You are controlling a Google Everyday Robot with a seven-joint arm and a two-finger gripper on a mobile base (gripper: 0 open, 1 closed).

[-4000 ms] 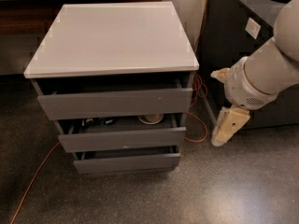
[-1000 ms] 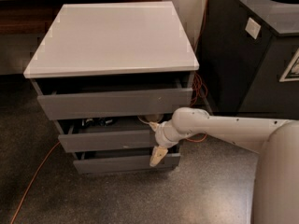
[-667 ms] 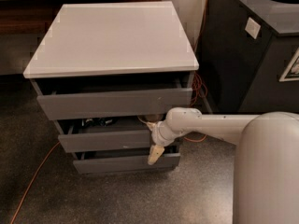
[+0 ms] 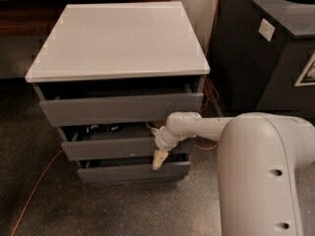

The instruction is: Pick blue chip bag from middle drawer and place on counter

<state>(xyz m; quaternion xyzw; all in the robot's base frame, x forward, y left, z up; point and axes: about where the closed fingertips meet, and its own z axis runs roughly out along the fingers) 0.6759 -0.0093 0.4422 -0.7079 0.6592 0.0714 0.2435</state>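
The grey drawer cabinet has its light-grey counter (image 4: 118, 38) bare on top. The middle drawer (image 4: 106, 149) is pulled out a little. In its gap at the left lies a dark crumpled shape with pale specks, which looks like the blue chip bag (image 4: 100, 128); most of it is hidden. My gripper (image 4: 158, 159) hangs tip-down in front of the middle drawer's front, right of its middle, reaching to the lowest drawer's top edge. It holds nothing that I can see. My arm comes in from the lower right and covers the drawer's right part.
The top drawer (image 4: 120, 109) and lowest drawer (image 4: 133, 172) stand slightly out. A black bin (image 4: 261, 58) with a round hole in its top stands close on the right. Orange cables hang between it and the cabinet (image 4: 210, 90) and run across the floor (image 4: 34, 191).
My arm came down from the right to the drawer fronts. In the last second the gripper slid a little to the left along the middle drawer's front.
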